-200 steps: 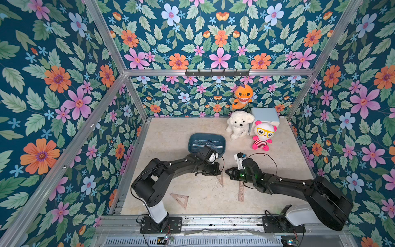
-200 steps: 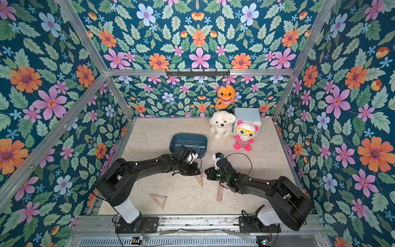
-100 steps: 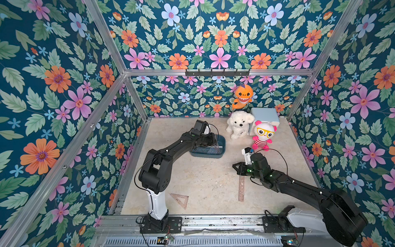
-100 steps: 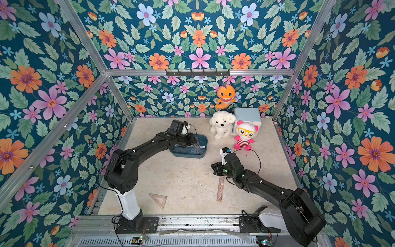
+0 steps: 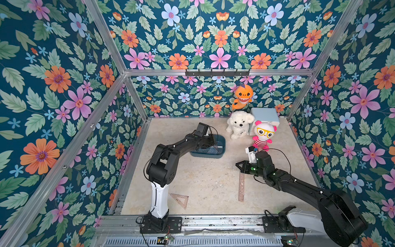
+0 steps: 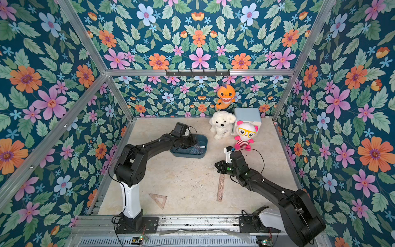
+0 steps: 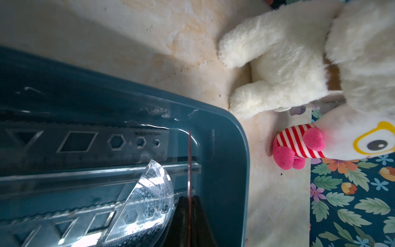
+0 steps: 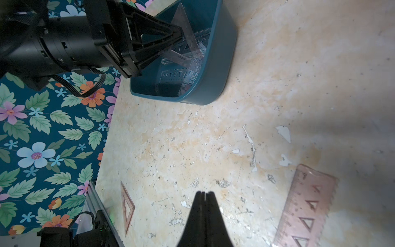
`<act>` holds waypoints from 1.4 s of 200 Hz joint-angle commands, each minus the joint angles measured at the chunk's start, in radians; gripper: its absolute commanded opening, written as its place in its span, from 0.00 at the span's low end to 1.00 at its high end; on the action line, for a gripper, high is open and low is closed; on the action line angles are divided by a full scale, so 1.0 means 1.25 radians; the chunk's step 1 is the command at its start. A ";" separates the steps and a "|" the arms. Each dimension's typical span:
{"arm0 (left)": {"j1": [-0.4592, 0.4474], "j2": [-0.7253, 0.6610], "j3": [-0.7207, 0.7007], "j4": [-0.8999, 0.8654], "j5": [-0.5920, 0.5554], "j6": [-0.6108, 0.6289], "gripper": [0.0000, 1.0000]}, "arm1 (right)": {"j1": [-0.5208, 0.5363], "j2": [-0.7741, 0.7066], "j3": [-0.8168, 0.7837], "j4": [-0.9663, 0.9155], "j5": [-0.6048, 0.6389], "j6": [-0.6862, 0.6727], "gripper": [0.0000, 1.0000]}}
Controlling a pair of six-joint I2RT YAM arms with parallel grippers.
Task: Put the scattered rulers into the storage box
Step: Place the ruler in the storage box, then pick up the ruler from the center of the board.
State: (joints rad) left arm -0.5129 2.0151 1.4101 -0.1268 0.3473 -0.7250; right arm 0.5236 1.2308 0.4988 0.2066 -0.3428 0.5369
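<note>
now | step: drop-off | left gripper (image 8: 179, 32) pinched on a set square (image 8: 189, 37) held over the box (image 8: 224, 64), apparently edge-down | right gripper (image 8: 204, 194) closed, empty | ruler (image 5: 241, 187), triangle (image 5: 180, 200) left on table | next: jaws to be opened, then ruler fetched

Both top views are bright and sharp, while my wrist views run dimmer, stretched at the edges, with white glare on the protractor (image 7: 147, 205).
</note>
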 commanded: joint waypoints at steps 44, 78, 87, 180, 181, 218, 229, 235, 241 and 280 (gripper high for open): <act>-0.002 -0.024 -0.037 -0.007 -0.030 0.025 0.34 | -0.005 0.008 0.013 0.020 -0.014 -0.020 0.05; -0.001 -0.057 -0.035 -0.037 -0.070 0.052 0.50 | -0.006 0.006 0.028 -0.008 -0.012 -0.023 0.10; 0.001 -0.070 -0.030 -0.051 -0.088 0.064 0.51 | -0.006 0.000 0.029 -0.024 -0.008 -0.022 0.10; -0.114 -0.204 -0.124 -0.104 -0.209 0.142 0.59 | 0.150 -0.127 0.001 -0.383 0.300 0.113 0.39; -0.116 -0.206 -0.125 -0.102 -0.209 0.142 0.60 | 0.151 -0.127 0.000 -0.383 0.302 0.115 0.40; -0.139 -0.242 -0.197 -0.069 -0.196 0.137 0.65 | 0.211 -0.105 -0.009 -0.408 0.381 0.162 0.53; -0.139 -0.257 -0.210 -0.068 -0.197 0.141 0.67 | 0.224 -0.087 -0.002 -0.411 0.397 0.167 0.55; -0.139 -0.263 -0.215 -0.068 -0.199 0.144 0.69 | 0.229 -0.077 0.002 -0.410 0.404 0.170 0.55; -0.139 -0.270 -0.220 -0.068 -0.199 0.146 0.69 | 0.233 -0.064 0.007 -0.410 0.409 0.172 0.56; -0.138 -0.285 -0.242 -0.072 -0.202 0.151 0.72 | 0.247 0.011 0.041 -0.407 0.444 0.163 0.62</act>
State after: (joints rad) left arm -0.6872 1.6661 1.1210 -0.2279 0.1040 -0.5503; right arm 0.8265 1.2026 0.5285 -0.2928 0.1474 0.7380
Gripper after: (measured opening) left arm 0.719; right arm 0.592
